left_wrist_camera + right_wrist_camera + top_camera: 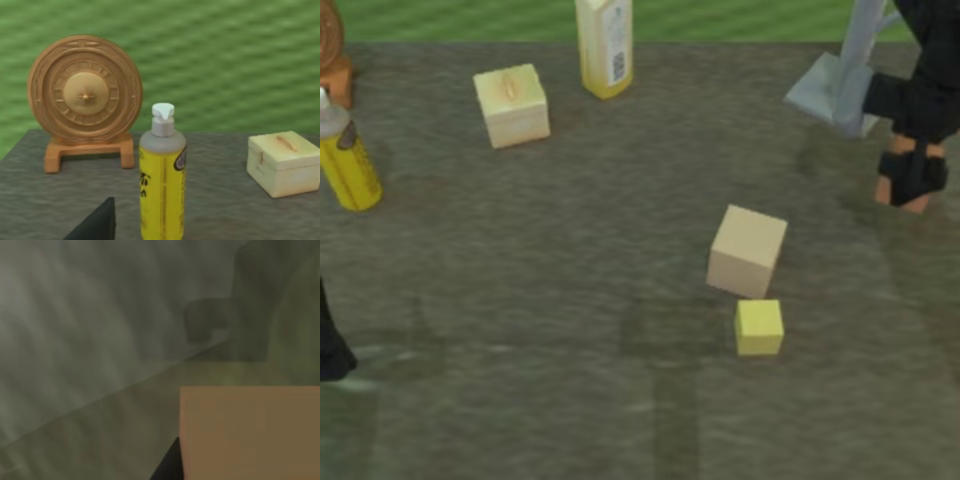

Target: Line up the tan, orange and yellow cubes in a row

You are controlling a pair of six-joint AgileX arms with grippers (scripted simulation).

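The tan cube [747, 250] rests right of the table's middle, and the small yellow cube [759, 327] lies just in front of it, close by its near corner. The orange cube [917, 203] is at the back right in my right gripper [910, 178], which is shut on it. Only slivers of orange show under the black fingers. In the right wrist view the orange cube [250, 432] fills the lower corner beside one dark finger [170, 467], with the table surface beyond. My left arm [330, 350] is parked at the left edge; one of its fingers [97, 225] shows far to one side.
A pale cream box with a tan handle on its lid stands at the back left. One yellow bottle [606, 45] is at the back edge and another [348, 160] at the far left, by a round wooden ornament [85, 95]. A pale grey object [840, 85] stands back right.
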